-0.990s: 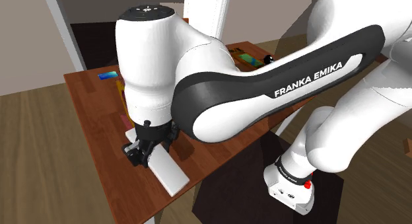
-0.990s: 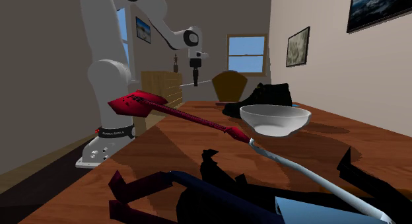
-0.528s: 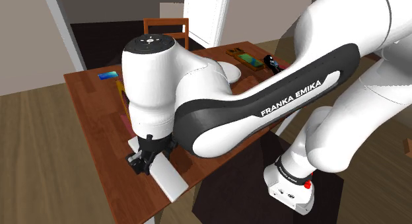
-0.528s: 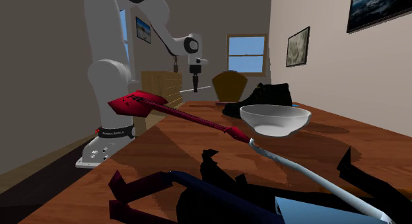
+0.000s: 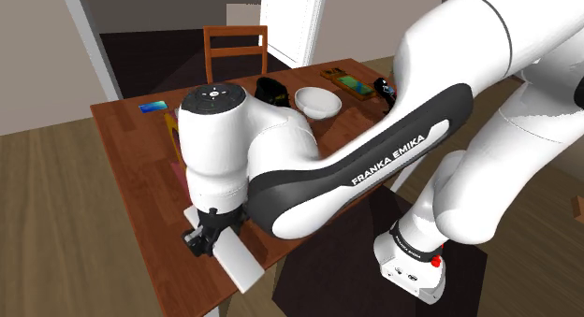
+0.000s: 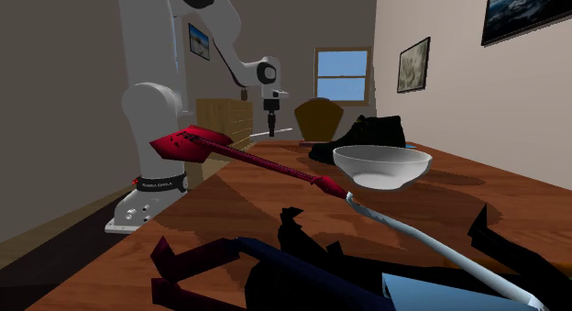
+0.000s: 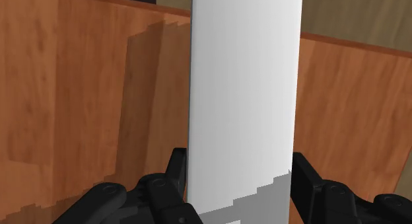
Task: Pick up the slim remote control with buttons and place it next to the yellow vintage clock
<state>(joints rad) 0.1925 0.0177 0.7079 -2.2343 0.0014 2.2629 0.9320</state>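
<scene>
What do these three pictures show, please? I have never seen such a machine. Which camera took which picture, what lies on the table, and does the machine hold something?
The machine is a white robot arm with dark joints, standing beside a brown wooden table. Its hand is a black two-finger gripper.

The shoulder view is taken from beside the arm's base, looking down. The second exterior view looks low across the table, with the arm far off. The wrist view comes from a camera on the hand itself.

On the table lie a white bowl, a black shoe and a red shovel-like tool.

A plain white flat slab, which is the remote control, is held. The gripper is closed on it, and its fingers stand on either side of the slab, which is in the air above the table.
</scene>
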